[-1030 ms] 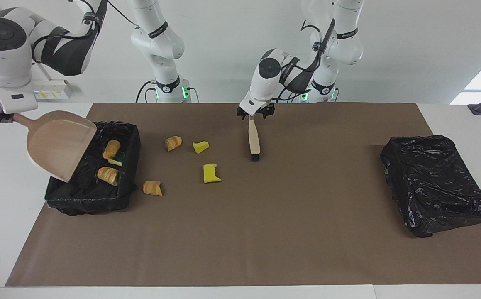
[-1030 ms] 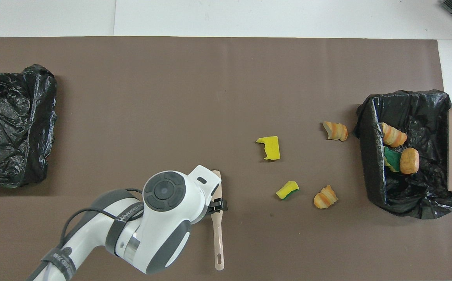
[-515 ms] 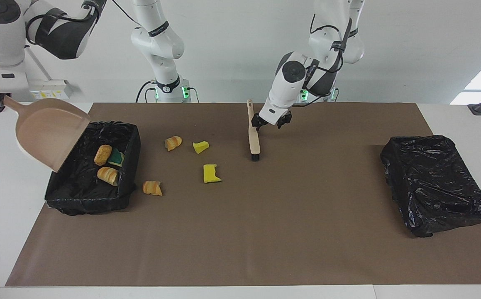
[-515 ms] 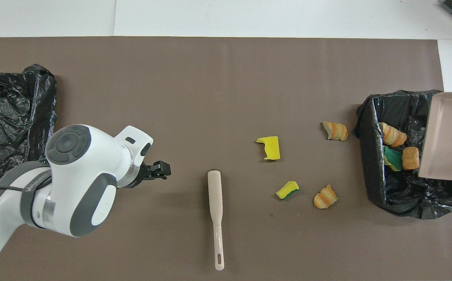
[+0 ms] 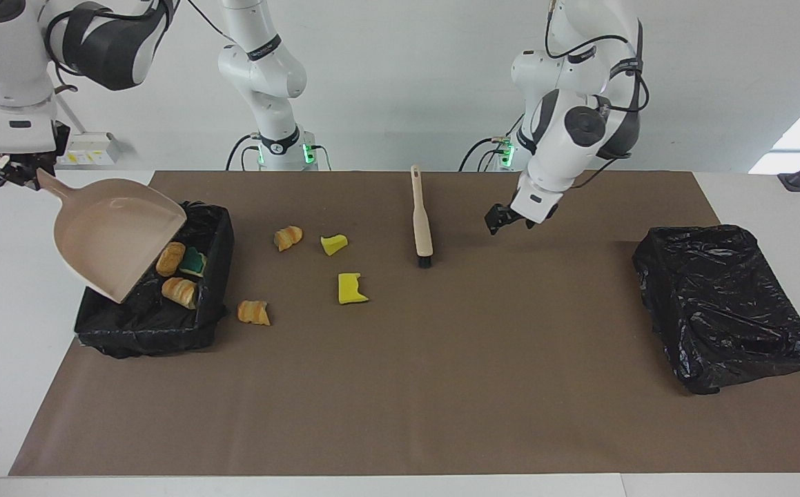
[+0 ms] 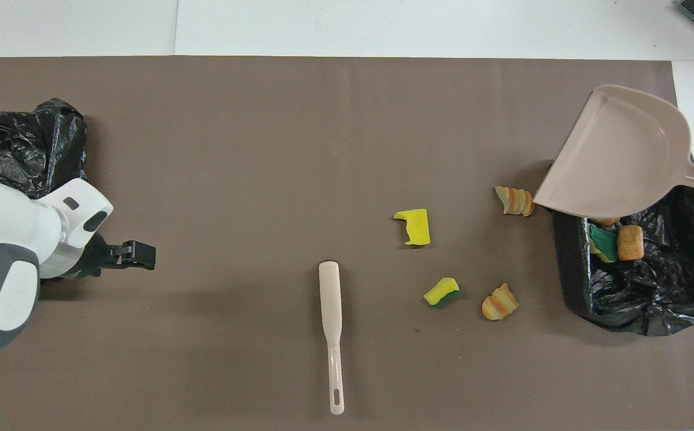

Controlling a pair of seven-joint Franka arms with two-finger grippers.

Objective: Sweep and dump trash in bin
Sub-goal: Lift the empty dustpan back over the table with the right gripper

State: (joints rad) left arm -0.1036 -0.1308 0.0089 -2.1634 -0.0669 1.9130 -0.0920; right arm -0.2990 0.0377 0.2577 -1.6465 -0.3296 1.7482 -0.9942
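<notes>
Brush (image 5: 421, 221) flat mid-mat; second bin (image 5: 724, 304) at left arm's end.

Lighting is bright, even and diffuse, apparently from overhead. Shadows are soft and short: a faint patch on the brown mat (image 6: 299, 149) under the left gripper (image 6: 143, 255), a thin one beside the brush (image 6: 332, 326). The black bin liners (image 5: 724, 304) carry small glossy highlights. A window patch at the facing view's edge is blown out white. Both views are sharp, without visible blur or edge distortion.
</notes>
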